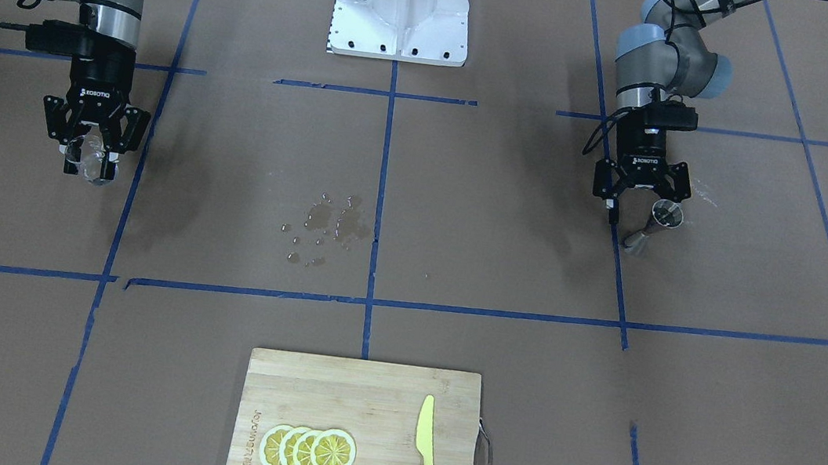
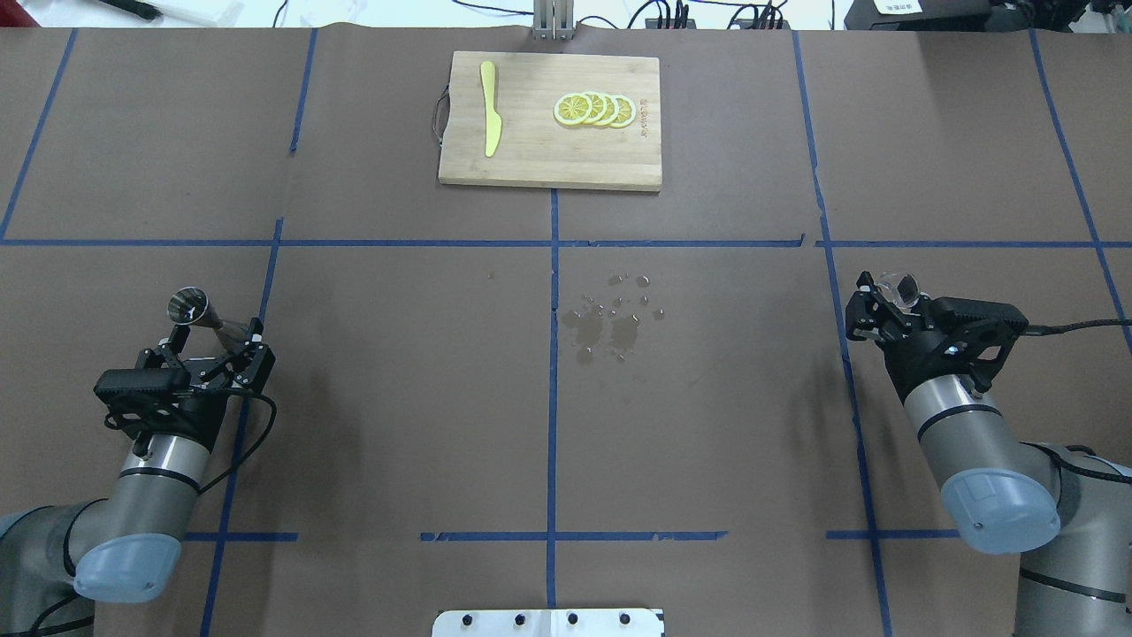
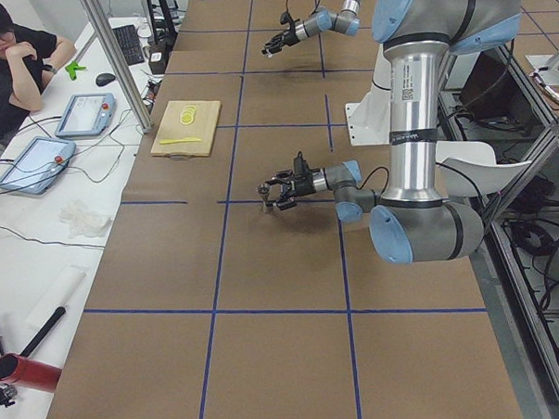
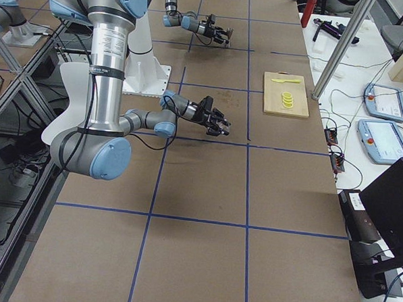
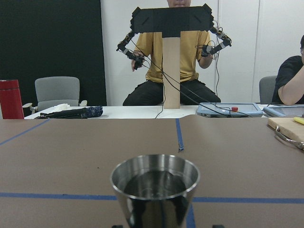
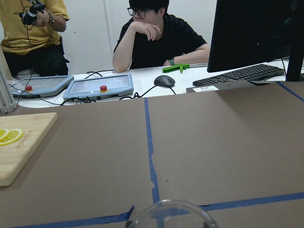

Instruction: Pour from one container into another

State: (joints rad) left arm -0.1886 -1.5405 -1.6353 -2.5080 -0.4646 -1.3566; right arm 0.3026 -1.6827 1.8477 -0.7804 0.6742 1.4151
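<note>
Jigger and glass cup sit at opposite ends of the table, well apart, spilled droplets midway between. Left gripper has let go of the jigger, mouth up; right gripper grasps the cup. Pouring likely needs both arms to travel inward, the cup ending above the jigger's mouth.

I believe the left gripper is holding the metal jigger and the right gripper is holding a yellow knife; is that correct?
Not quite. The left gripper has let go of the metal jigger, but the right gripper holds the clear glass cup, as the front-facing view shows. The yellow knife lies on the cutting board.
</note>
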